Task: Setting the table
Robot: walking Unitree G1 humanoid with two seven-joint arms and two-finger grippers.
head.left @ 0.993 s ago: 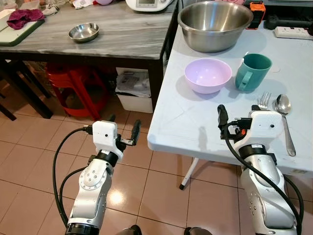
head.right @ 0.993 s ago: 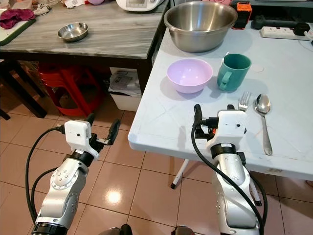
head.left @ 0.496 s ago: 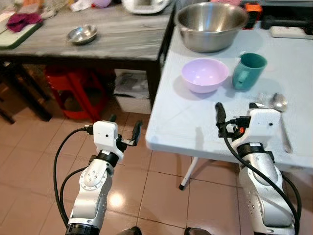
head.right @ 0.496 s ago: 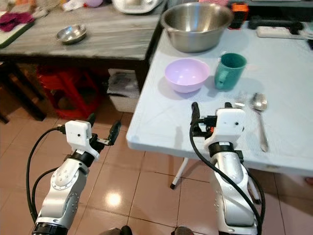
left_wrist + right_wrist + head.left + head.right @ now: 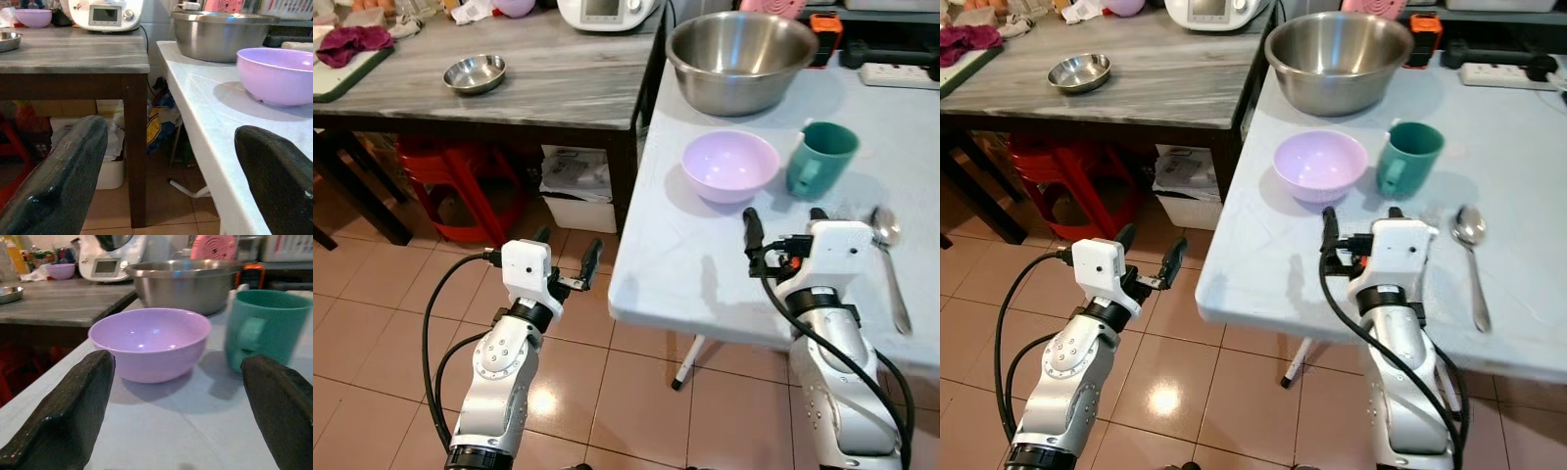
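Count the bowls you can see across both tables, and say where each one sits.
4. A large steel bowl at the white table's far end, a lilac bowl before it beside the green mug, a small steel bowl and a small purple bowl on the grey table.

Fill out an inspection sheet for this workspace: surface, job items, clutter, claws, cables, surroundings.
Surface: white table, bare along its near edge.
Job's things: lilac bowl beside teal mug, both upright and apart; spoon lying flat by the right arm.
Clutter: large steel bowl behind them; power strip at the far edge.
Claws: right claw open over the table, facing the lilac bowl; left claw open, above the floor off the table's left edge.
Cables: black cable looping along the left arm; another on the right arm.
Surroundings: grey wooden table with small steel dish; red stool beneath; tiled floor.
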